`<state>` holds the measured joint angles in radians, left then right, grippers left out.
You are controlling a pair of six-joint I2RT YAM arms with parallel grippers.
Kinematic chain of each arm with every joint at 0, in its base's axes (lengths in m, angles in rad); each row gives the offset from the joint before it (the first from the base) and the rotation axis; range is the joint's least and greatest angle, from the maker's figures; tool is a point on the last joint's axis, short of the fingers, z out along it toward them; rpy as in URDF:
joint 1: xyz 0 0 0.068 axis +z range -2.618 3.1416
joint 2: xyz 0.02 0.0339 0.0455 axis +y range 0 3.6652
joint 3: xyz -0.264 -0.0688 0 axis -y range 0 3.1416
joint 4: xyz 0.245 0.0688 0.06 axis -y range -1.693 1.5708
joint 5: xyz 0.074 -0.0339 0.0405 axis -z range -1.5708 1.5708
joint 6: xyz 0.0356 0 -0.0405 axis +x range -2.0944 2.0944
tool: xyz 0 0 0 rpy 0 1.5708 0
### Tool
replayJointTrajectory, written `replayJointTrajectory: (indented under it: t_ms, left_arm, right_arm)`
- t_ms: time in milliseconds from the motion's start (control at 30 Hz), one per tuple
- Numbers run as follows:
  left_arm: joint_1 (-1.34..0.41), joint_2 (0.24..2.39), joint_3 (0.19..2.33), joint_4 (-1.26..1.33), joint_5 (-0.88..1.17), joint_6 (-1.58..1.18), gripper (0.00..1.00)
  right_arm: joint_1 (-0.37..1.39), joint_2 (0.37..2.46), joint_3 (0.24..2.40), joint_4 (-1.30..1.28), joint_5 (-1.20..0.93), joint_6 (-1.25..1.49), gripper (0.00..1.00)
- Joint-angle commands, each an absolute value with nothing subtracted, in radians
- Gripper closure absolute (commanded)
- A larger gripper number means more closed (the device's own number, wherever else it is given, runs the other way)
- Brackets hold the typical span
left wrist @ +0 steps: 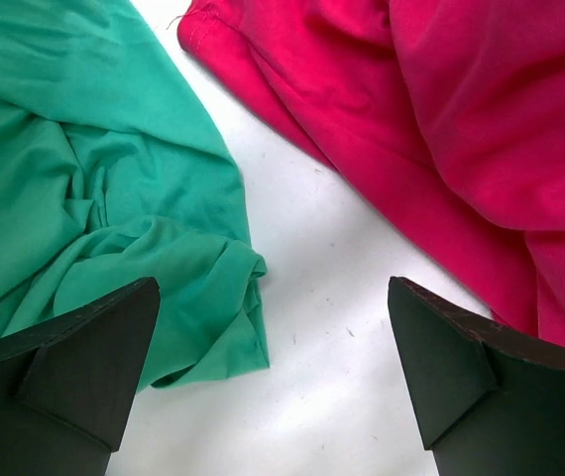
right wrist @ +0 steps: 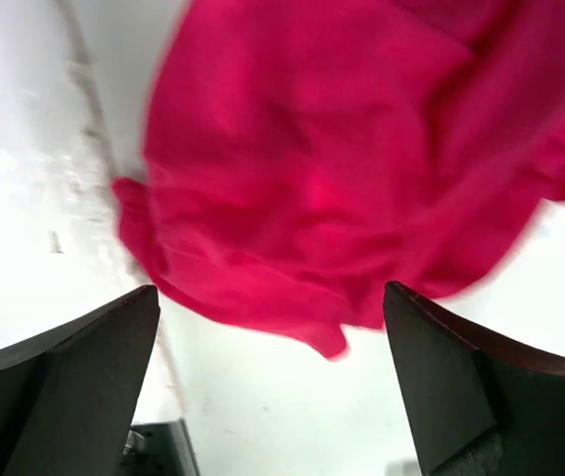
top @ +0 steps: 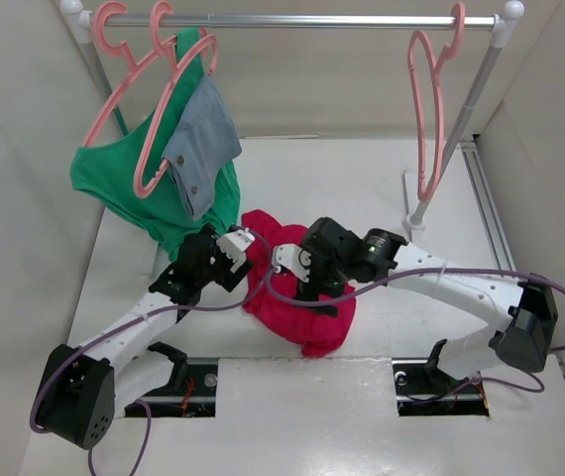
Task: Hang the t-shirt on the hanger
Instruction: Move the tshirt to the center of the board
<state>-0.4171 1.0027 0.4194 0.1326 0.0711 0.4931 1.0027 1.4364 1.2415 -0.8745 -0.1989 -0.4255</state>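
The crimson t-shirt [top: 297, 302] lies crumpled on the white table between the two arms. The bare salmon-pink hanger [top: 429, 109] hangs from the rail at the back right, far from both grippers. My left gripper [top: 243, 256] is open and empty at the shirt's left edge; in the left wrist view [left wrist: 273, 367] it hovers over bare table, with the shirt [left wrist: 461, 119] to its right. My right gripper [top: 307, 290] is open and empty over the shirt's middle; in the right wrist view [right wrist: 273, 377] the shirt [right wrist: 362, 169] lies just beyond its fingertips, blurred.
A green garment [top: 124, 183] and a grey-blue denim piece [top: 201, 139] hang on two pink hangers at the rail's [top: 302, 18] left end. The green cloth reaches the table beside my left gripper [left wrist: 84, 178]. The rack's right post [top: 461, 129] stands at the back right. Walls close both sides.
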Motion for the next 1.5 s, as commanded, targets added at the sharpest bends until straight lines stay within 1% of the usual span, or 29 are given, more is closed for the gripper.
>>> replayJointTrajectory:
  t_ms: [0, 67, 133, 167, 200, 233, 267, 333, 367, 400, 533, 633, 700, 767, 800, 833, 867, 933, 967, 1000, 1067, 1133, 1200, 1233, 1300, 1400, 1467]
  left_arm:
    - [-0.414, 1.0, 0.425, 0.17, 0.095, 0.522, 0.01]
    - [-0.414, 1.009, 0.434, 0.17, 0.129, 0.552, 0.01]
    - [-0.414, 1.032, 0.451, 0.158, 0.159, 0.566, 0.01]
    - [-0.423, 1.043, 0.48, 0.158, 0.191, 0.566, 0.03]
    - [-0.423, 1.057, 0.5, 0.158, 0.21, 0.566, 0.03]
    - [-0.423, 1.089, 0.521, 0.146, 0.23, 0.566, 0.05]
    - [-0.423, 1.107, 0.546, 0.146, 0.251, 0.566, 0.07]
    - [-0.423, 1.17, 0.619, 0.133, 0.323, 0.557, 0.1]
    - [-0.436, 1.192, 0.641, 0.133, 0.339, 0.548, 0.1]
    - [-0.457, 1.213, 0.661, 0.133, 0.348, 0.548, 0.11]
    - [-0.537, 1.319, 0.753, 0.133, 0.348, 0.561, 0.11]
    - [-0.59, 1.405, 0.798, 0.133, 0.321, 0.552, 0.08]
    - [-0.591, 1.475, 0.856, 0.161, 0.31, 0.513, 0.07]
    - [-0.591, 1.525, 0.918, 0.19, 0.264, 0.43, 0.06]
    - [-0.591, 1.549, 0.94, 0.202, 0.253, 0.413, 0.06]
    - [-0.591, 1.596, 0.962, 0.212, 0.253, 0.413, 0.08]
    - [-0.591, 1.62, 0.985, 0.212, 0.253, 0.402, 0.08]
    - [-0.591, 1.688, 1.054, 0.203, 0.262, 0.388, 0.08]
    - [-0.601, 1.71, 1.077, 0.193, 0.277, 0.388, 0.11]
    - [-0.61, 1.732, 1.115, 0.178, 0.278, 0.402, 0.11]
    - [-0.641, 1.788, 1.146, 0.169, 0.269, 0.463, 0.12]
    - [-0.641, 1.818, 1.178, 0.182, 0.29, 0.463, 0.12]
    - [-0.641, 1.854, 1.204, 0.183, 0.311, 0.463, 0.09]
    - [-0.641, 1.865, 1.227, 0.183, 0.343, 0.463, 0.05]
    - [-0.641, 1.897, 1.236, 0.158, 0.37, 0.491, 0.04]
    - [-0.652, 1.934, 1.247, 0.146, 0.302, 0.518, 0.04]
    - [-0.652, 1.948, 1.279, 0.106, 0.298, 0.518, 0.05]
  right_arm:
    - [1.002, 1.341, 1.293, -0.846, -0.053, -0.401, 0.01]
    - [0.956, 1.296, 1.253, -0.777, 0.009, -0.339, 0.01]
    - [0.841, 1.284, 1.186, -0.698, -0.011, -0.278, 0.01]
    - [0.803, 1.284, 1.166, -0.684, -0.011, -0.253, 0.04]
    - [0.769, 1.299, 1.148, -0.674, -0.02, -0.232, 0.08]
    - [0.714, 1.328, 1.112, -0.648, -0.029, -0.213, 0.12]
    - [0.698, 1.344, 1.094, -0.629, -0.044, -0.204, 0.2]
    - [0.698, 1.376, 1.062, -0.594, -0.034, -0.193, 0.29]
    - [0.698, 1.415, 1.031, -0.55, -0.034, -0.193, 0.34]
    - [0.698, 1.439, 1.02, -0.528, -0.034, -0.193, 0.42]
    - [0.687, 1.552, 1.011, -0.436, -0.043, -0.193, 0.43]
    - [0.66, 1.617, 1.029, -0.399, -0.052, -0.173, 0.36]
    - [0.635, 1.656, 1.029, -0.368, -0.052, -0.173, 0.36]
    - [0.615, 1.68, 1.016, -0.345, -0.076, -0.173, 0.52]
    - [0.592, 1.692, 1.005, -0.333, -0.09, -0.182, 0.64]
    - [0.578, 1.701, 0.98, -0.324, -0.101, -0.183, 0.8]
    - [0.566, 1.712, 0.97, -0.324, -0.11, -0.183, 1.0]
    - [0.543, 1.686, 0.925, -0.324, -0.139, -0.183, 1.0]
    - [0.532, 1.666, 0.907, -0.324, -0.14, -0.173, 1.0]
    - [0.532, 1.645, 0.89, -0.324, -0.129, -0.173, 1.0]
    - [0.532, 1.594, 0.867, -0.337, -0.118, -0.173, 1.0]
    - [0.532, 1.583, 0.857, -0.348, -0.133, -0.173, 1.0]
    - [0.532, 1.572, 0.857, -0.362, -0.152, -0.173, 1.0]
    - [0.532, 1.572, 0.87, -0.376, -0.152, -0.173, 1.0]
    - [0.532, 1.572, 0.88, -0.391, -0.161, -0.182, 1.0]
    - [0.532, 1.582, 0.902, -0.445, -0.152, -0.193, 1.0]
    - [0.532, 1.582, 0.902, -0.466, -0.152, -0.202, 1.0]
